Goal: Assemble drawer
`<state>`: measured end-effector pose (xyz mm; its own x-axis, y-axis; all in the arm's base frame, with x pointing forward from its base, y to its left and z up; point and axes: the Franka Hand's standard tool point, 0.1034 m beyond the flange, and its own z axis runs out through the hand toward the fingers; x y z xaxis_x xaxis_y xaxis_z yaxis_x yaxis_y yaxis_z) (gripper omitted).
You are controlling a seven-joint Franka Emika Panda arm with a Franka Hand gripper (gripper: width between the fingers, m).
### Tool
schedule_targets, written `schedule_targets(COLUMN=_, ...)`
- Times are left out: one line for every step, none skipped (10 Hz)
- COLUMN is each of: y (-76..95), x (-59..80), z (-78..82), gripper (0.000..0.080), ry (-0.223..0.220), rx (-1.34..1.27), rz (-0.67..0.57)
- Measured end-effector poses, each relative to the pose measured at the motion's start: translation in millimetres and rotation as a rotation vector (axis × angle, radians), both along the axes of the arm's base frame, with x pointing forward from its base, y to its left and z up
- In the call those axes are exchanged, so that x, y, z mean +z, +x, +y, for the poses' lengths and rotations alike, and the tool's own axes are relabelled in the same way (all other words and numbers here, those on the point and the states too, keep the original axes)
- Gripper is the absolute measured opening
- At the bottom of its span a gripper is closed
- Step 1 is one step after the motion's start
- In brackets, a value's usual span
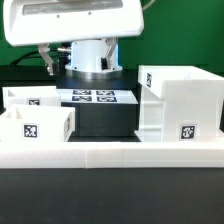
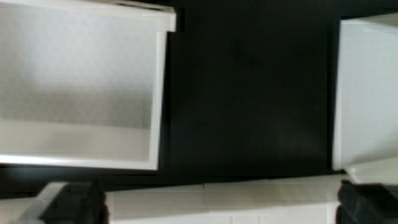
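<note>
The large hollow housing (image 1: 180,105) stands at the exterior view's right, with a tag on its front. Two smaller trays sit at the exterior view's left, one in front (image 1: 38,125) and one behind it (image 1: 28,98). In the wrist view a tray (image 2: 80,90) and another white part, apparently the housing (image 2: 370,90), lie either side of a bare black strip. My gripper (image 2: 221,205) is open and empty, its fingers (image 2: 71,205) wide apart above the long white border wall (image 2: 214,195). The gripper itself shows in the exterior view.
The marker board (image 1: 92,97) lies flat at the middle back, in front of the robot base (image 1: 92,58). The long low border wall (image 1: 110,153) runs along the front of the parts. A big white arm link (image 1: 70,20) fills the top.
</note>
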<state>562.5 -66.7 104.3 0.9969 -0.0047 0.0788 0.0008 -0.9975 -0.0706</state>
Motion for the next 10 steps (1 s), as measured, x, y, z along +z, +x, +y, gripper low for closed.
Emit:
schedule_targets(y=-2.9, x=-9.7, z=-5.0, gripper=0.0648, ry=-0.023, rx=-0.006, rz=0.013)
schedule_targets(y=-5.3, x=-24.2, z=-16.7, gripper=0.0648, ry=-0.034, rx=-0.021, rz=0.013)
schedule_targets(y=-7.8, x=-36.7, z=-26.7, gripper=0.0648, ry=-0.040, rx=-0.040, rz=0.013)
schedule_targets(y=-8.7, x=-43.9, z=-30.8, gripper=0.0648, ry=-0.045, rx=-0.043, rz=0.014)
schedule_targets(y=-9.3, x=-48.1, z=-32.7, gripper=0.0648, ry=-0.047, rx=-0.037, rz=0.012)
schedule_targets(y=-9.1, x=-47.9, z=-32.3, gripper=0.0648, ry=-0.047, rx=-0.035, rz=0.012)
schedule_targets(y=-9.2, x=-48.1, z=-32.3, gripper=0.0648, ry=-0.047, rx=-0.035, rz=0.012)
schedule_targets(y=-9.2, x=-48.2, z=-32.2, gripper=0.0648, ry=-0.047, rx=-0.035, rz=0.012)
schedule_targets(y=-9.6, x=-51.3, z=-32.1, gripper=0.0648, ry=-0.049, rx=-0.039, rz=0.012)
schedule_targets(y=-10.3, x=-62.6, z=-31.6, gripper=0.0648, ry=-0.062, rx=-0.047, rz=-0.002)
